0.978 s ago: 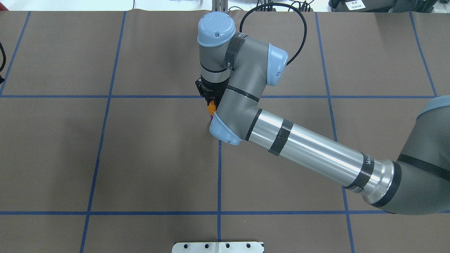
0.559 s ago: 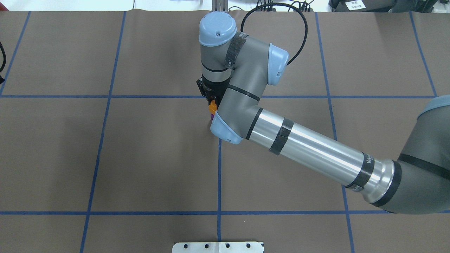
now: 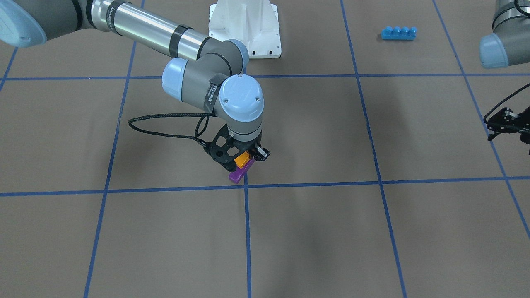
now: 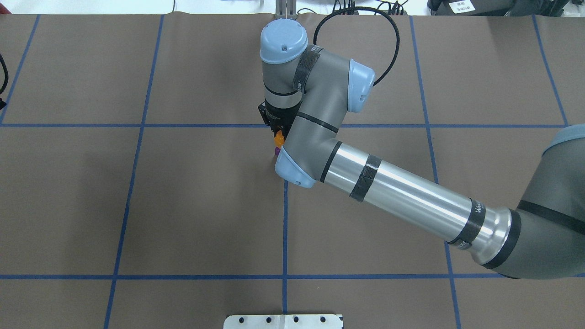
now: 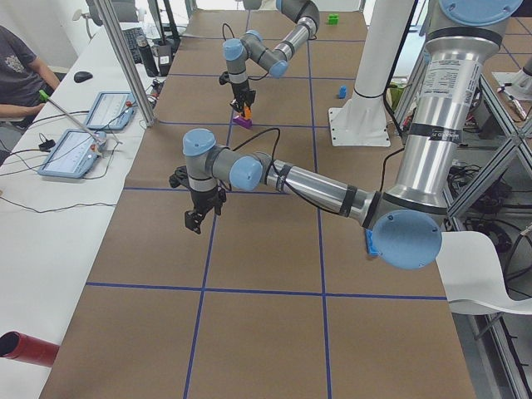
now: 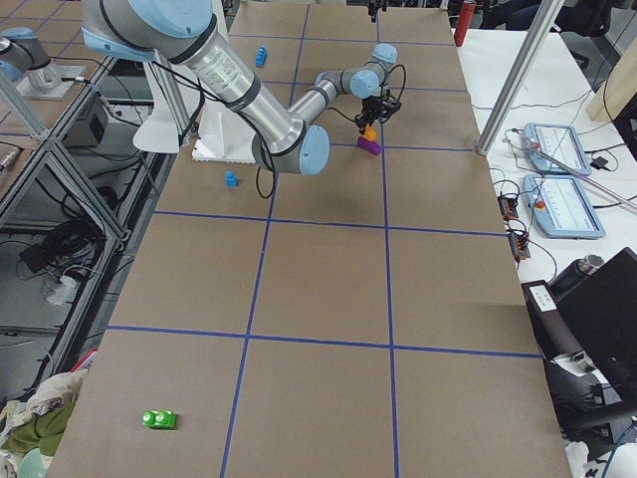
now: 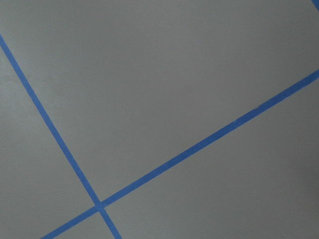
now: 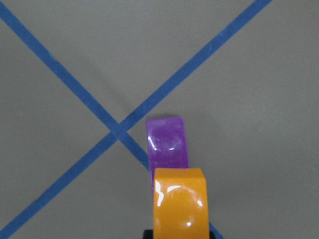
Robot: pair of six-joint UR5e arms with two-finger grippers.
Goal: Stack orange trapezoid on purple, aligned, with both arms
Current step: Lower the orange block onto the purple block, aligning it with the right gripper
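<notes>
My right gripper (image 3: pixel 243 159) is shut on the orange trapezoid (image 3: pixel 242 159) and holds it right over the near end of the purple brick (image 3: pixel 241 173), which lies on the table by a tape crossing. I cannot tell if the two touch. In the right wrist view the orange trapezoid (image 8: pixel 179 204) overlaps the near end of the purple brick (image 8: pixel 167 142), roughly in line with it. In the overhead view the arm hides all but slivers of orange (image 4: pixel 278 135) and purple (image 4: pixel 277 149). My left gripper (image 3: pixel 507 124) hangs empty at the table's left side, cut by the frame edge; it is open.
A long blue four-stud brick (image 3: pixel 398 33) lies near the robot's side. A small blue brick (image 6: pixel 231 179) sits by the white base mount (image 3: pixel 244 25). A green brick (image 6: pixel 159 419) lies far off on the right end. Blue tape lines grid the brown table.
My right gripper with the orange trapezoid has shifted slightly down toward the table. A sliver of the purple brick now shows below the orange one in the overhead view.
</notes>
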